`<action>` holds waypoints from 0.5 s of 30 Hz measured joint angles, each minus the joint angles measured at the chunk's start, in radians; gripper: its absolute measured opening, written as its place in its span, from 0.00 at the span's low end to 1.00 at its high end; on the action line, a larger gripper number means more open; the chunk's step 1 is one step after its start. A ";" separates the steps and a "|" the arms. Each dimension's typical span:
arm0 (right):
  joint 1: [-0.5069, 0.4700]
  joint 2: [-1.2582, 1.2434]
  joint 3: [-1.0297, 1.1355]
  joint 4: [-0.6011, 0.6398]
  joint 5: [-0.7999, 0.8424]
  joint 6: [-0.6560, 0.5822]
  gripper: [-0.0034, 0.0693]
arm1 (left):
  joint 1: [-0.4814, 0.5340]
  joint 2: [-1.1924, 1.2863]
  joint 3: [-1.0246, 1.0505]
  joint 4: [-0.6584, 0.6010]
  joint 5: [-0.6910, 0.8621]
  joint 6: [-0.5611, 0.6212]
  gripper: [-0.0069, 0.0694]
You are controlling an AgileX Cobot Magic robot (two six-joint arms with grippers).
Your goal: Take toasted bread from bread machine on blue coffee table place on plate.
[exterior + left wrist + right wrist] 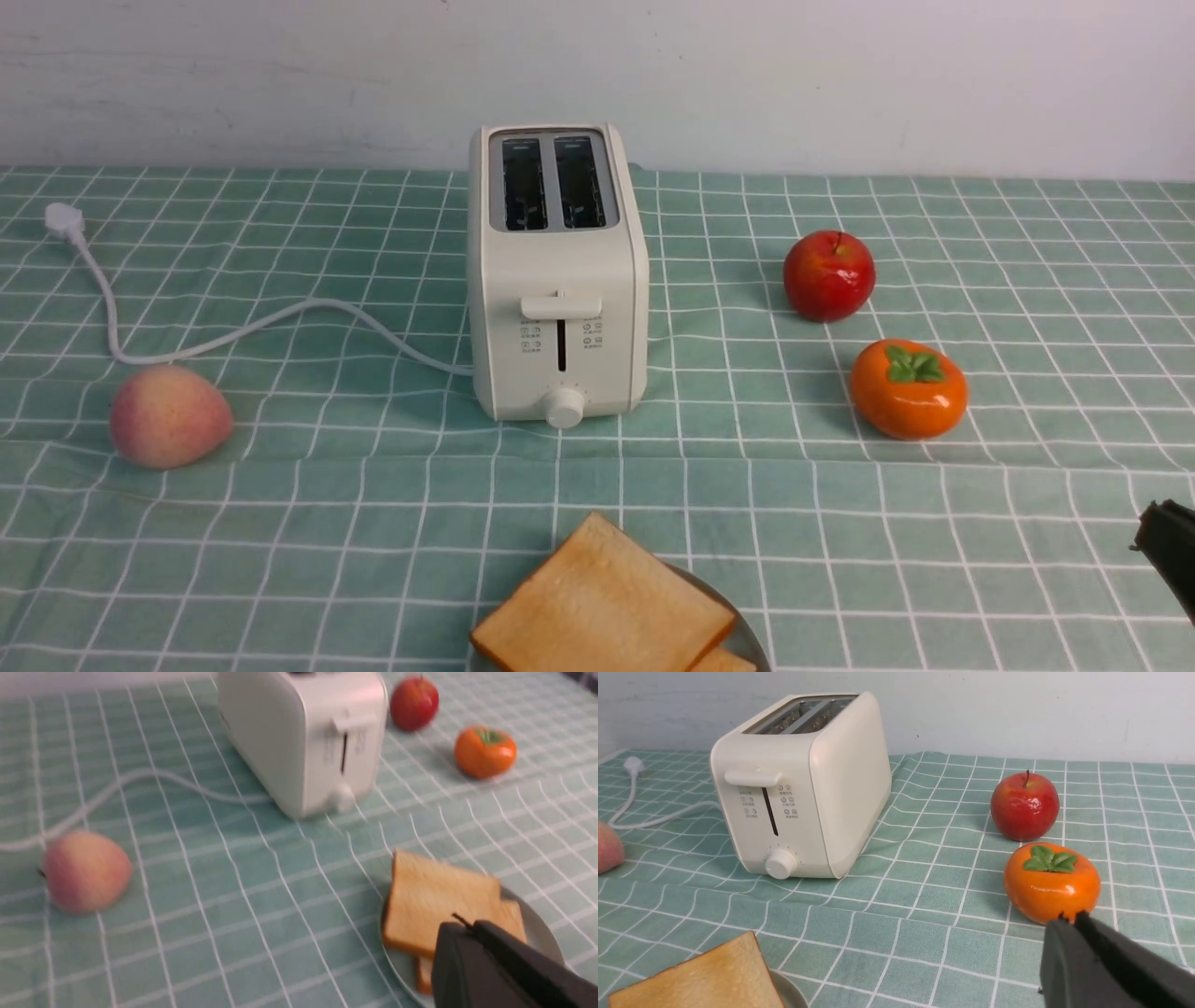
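Observation:
The cream-white bread machine (557, 280) stands upright mid-table on the blue coffee table (373, 523); both its slots look empty. Two slices of toasted bread (602, 607) lie overlapping on the plate (752, 644) at the near edge, and they also show in the left wrist view (439, 896) on the plate (537, 933). My left gripper (462, 926) is shut and empty, well above the table; it does not show in the front view. My right gripper (1069, 919) is shut and empty, low at the right, near the orange fruit; its tip shows in the front view (1162, 537).
A red apple (828, 275) and an orange persimmon (907, 388) lie right of the bread machine. A peach (170, 415) lies at the left. The white power cord (233, 331) runs left from the machine to its plug (63, 220). A white wall stands behind.

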 joint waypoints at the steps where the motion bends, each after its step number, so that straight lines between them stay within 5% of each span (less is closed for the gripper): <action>1: 0.000 0.000 0.000 0.000 0.001 0.000 0.07 | 0.000 -0.018 0.020 0.014 -0.031 -0.003 0.08; 8: 0.000 0.000 0.000 0.000 0.001 0.000 0.08 | 0.000 -0.114 0.212 0.147 -0.177 -0.133 0.09; 15: 0.000 0.000 0.000 0.000 0.000 0.000 0.09 | 0.043 -0.218 0.438 0.363 -0.244 -0.421 0.09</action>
